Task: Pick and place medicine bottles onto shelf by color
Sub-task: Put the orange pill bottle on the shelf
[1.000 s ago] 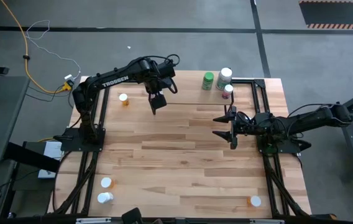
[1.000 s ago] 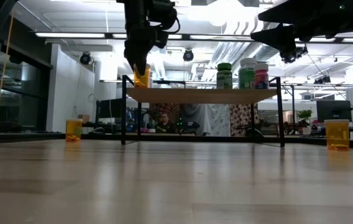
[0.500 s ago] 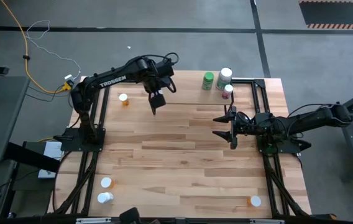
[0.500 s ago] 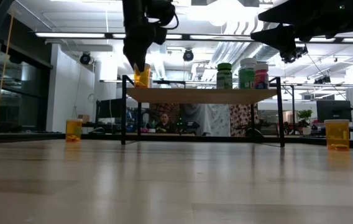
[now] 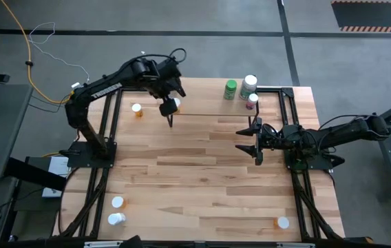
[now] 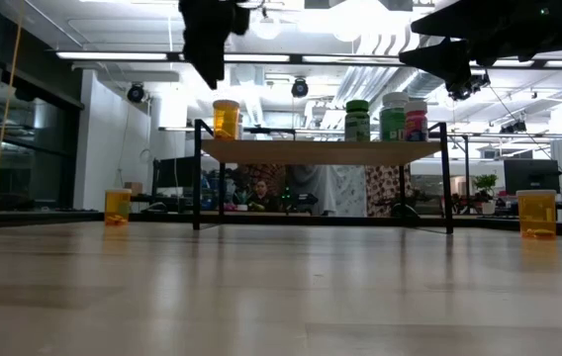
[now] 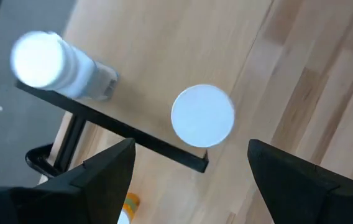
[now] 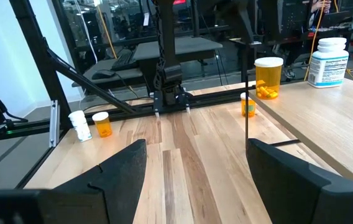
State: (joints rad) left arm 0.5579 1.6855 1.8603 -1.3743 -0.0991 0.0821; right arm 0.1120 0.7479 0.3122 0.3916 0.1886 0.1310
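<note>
We have the orange bottle (image 6: 226,119) standing on the shelf (image 6: 326,151), the left gripper (image 5: 168,111) released above it — next we need another bottle off the table.

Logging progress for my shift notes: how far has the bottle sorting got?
Done: five bottles stand on the shelf: an orange and a white bottle at one end, a green bottle and two more at the other. In hand: nothing; the left claw hangs open above the orange one, the right claw waits open. Left: four bottles on the table, including one beside the shelf.
</note>
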